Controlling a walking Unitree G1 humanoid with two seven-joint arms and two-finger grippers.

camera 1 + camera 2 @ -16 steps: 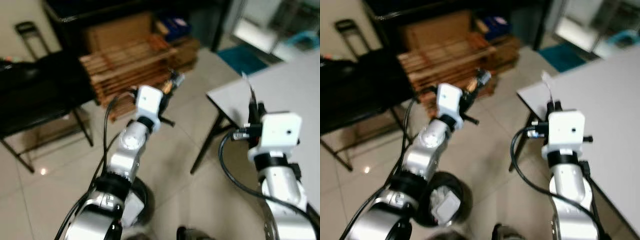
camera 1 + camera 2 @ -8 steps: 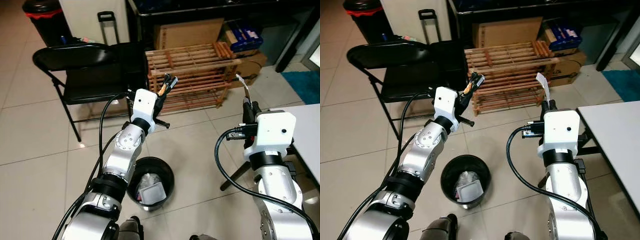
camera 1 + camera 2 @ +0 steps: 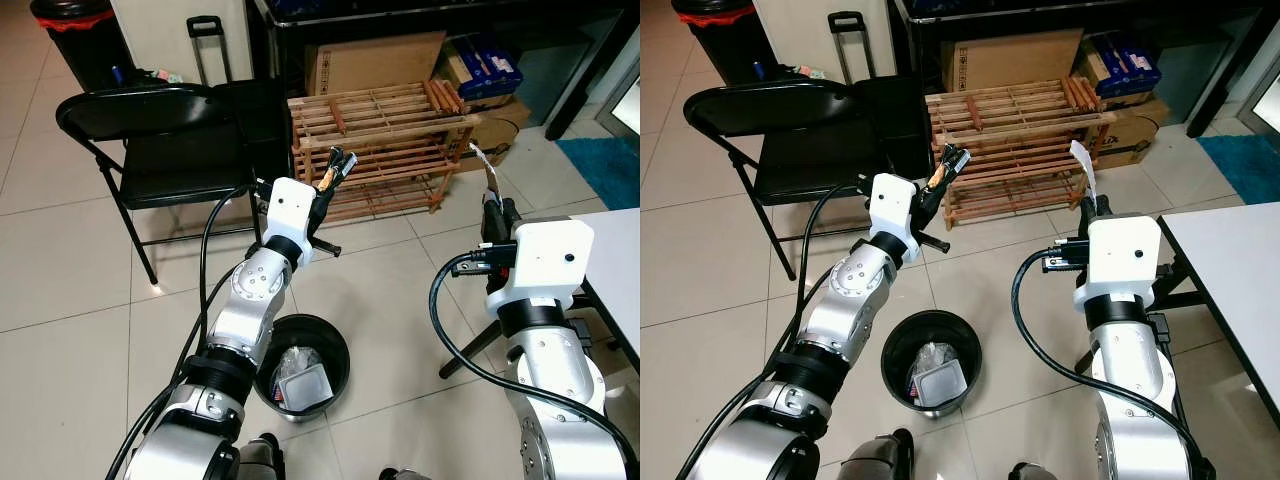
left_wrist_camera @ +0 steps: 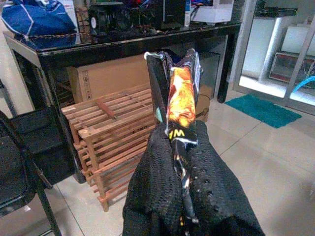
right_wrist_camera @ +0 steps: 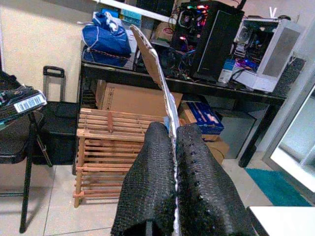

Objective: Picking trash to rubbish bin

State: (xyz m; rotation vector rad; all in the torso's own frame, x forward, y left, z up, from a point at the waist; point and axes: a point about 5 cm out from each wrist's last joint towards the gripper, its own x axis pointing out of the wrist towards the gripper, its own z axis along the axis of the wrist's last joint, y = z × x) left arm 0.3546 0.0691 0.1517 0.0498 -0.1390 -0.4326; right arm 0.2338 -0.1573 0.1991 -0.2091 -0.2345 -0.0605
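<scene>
Overhead, crinkled glossy wrapper point(image 4: 181, 105), pinched.

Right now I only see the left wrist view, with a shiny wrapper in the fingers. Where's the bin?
Observer: The bin stands on the floor under the left arm, nearer the robot than the left gripper and its wrapper.
Operator: Is it empty?
Observer: No. A grey tub and some crumpled clear plastic lie in it.
Operator: What's the other hand doing?
Observer: The right gripper is shut on a thin white strip, held up off to the right of the bin.
</scene>
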